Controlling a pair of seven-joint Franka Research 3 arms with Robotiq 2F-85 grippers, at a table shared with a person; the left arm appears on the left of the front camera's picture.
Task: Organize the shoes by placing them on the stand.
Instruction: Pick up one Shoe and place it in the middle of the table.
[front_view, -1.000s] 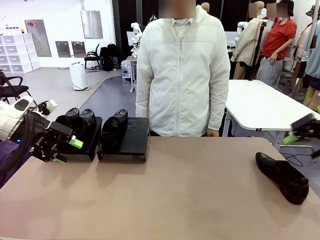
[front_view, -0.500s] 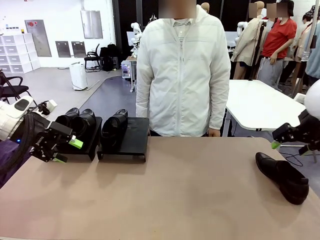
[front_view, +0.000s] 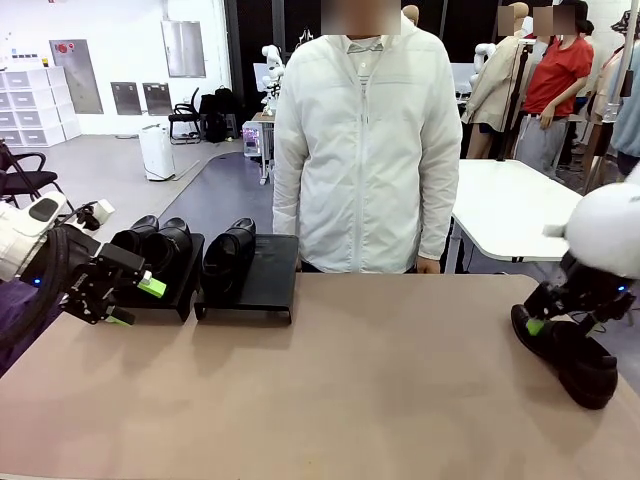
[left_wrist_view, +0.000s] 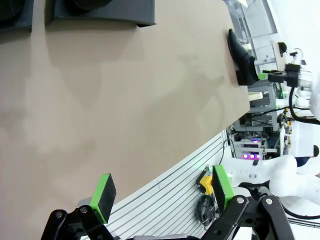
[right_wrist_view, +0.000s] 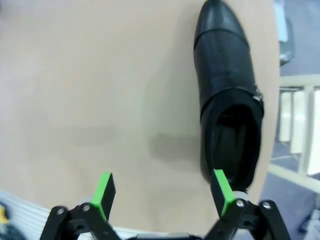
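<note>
Right gripper (right_wrist_view: 162, 192) is spread wide and holding nothing; you see it poised above the heel end of the loose black leather slip-on shoe (right_wrist_view: 227, 85), one green pad (right_wrist_view: 221, 184) over the heel opening, the other over bare table. That shoe lies alone near the table's right edge (front_view: 566, 354), toe pointing away from the wrist camera, well apart from the stands. Left gripper (front_view: 135, 302) is also wide open and empty, hanging just in front of the left black sloped tray (front_view: 165, 290), which carries two black shoes (front_view: 155, 240). Beside it, the second black tray (front_view: 255, 280) holds one shoe (front_view: 228, 250) on its left half; its right half is free. A person in a white jacket (front_view: 365, 150) stands at the far side, hands not on the table.

Step in hand, as you'd judge it: reaching for the last shoe. Next move calls for centring the jaws across the shoe's heel or collar, dropping lower, then closing. You'll then need a long carry across to the free slot. Watch the table edge: a nudge could push the shoe off.
</note>
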